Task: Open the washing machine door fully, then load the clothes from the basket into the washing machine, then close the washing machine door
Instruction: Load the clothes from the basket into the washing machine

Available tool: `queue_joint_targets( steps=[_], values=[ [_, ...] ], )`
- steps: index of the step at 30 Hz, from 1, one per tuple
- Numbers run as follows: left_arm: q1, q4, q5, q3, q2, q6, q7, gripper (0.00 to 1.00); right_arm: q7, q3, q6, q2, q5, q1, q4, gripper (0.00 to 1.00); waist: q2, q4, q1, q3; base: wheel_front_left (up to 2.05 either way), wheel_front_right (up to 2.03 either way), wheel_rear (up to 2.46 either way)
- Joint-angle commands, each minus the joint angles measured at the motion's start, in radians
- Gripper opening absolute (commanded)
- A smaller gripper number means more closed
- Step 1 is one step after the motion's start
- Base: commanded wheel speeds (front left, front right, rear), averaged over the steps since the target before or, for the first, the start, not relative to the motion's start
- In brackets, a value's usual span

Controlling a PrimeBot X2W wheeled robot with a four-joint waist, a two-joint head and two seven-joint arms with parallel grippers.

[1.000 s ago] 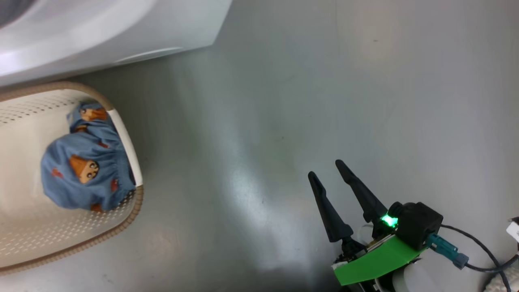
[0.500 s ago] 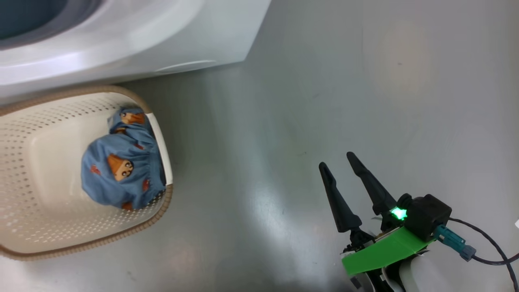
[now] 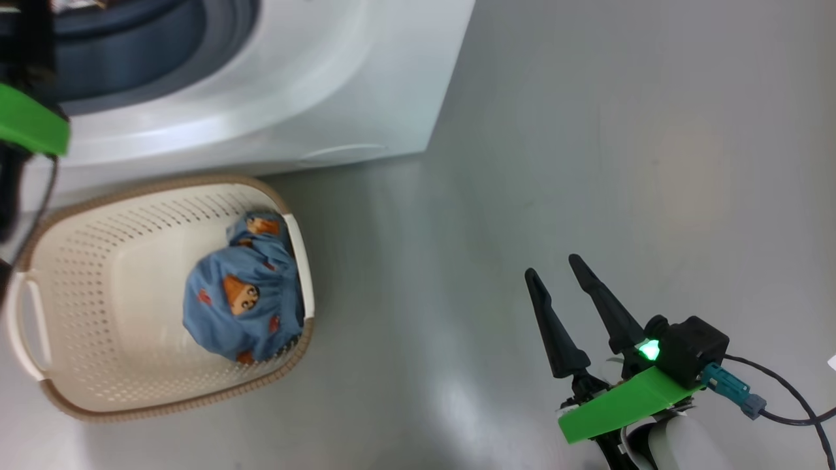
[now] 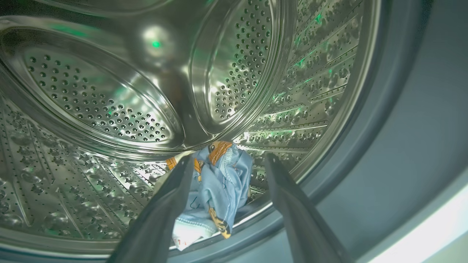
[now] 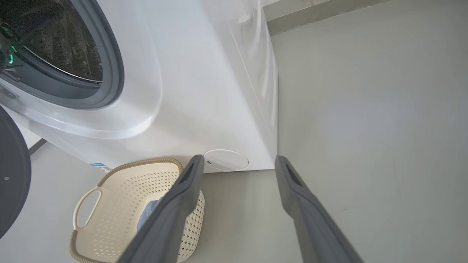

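The washing machine (image 3: 294,85) stands at the top left of the head view, its grey-blue seal showing. Its door (image 5: 12,175) hangs open at the left edge of the right wrist view. The cream basket (image 3: 163,186) sits on the floor in front of the machine with one blue bear-print garment (image 3: 241,307) against its right wall. Another of the clothes (image 4: 223,182) lies at the front bottom of the steel drum (image 4: 109,91). My left gripper (image 4: 227,159) is open just inside the drum mouth, apart from that garment. My right gripper (image 3: 552,266) hovers open over bare floor, right of the basket.
Grey floor spreads right of the machine and basket. A round white cap (image 5: 225,160) sits low on the machine's front. A green part of my left arm (image 3: 29,124) shows before the drum opening. A black cable (image 3: 777,398) trails from my right wrist.
The head camera has swung, so the basket and machine sit further right and lower in the picture. My left arm's green part has entered at top left. The right gripper stays open.
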Motion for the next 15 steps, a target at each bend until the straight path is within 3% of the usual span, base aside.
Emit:
queue_joint_targets(
  steps=[1, 15],
  values=[
    [0.019, -0.031, 0.015, 0.041, 0.045, 0.01, -0.006, 1.0, -0.005, 0.019, 0.002, 0.002, -0.014, 0.027, -0.013, 1.0, 0.0, 0.028, 0.0, -0.065, 0.0, 0.0, 0.0],
    [0.316, -0.259, 0.079, 0.139, -0.006, 0.078, -0.006, 1.0, -0.005, -0.004, 0.002, 0.002, -0.015, 0.097, 0.035, 1.0, 0.0, 0.073, 0.0, -0.262, 0.0, 0.0, 0.0]
  ],
)
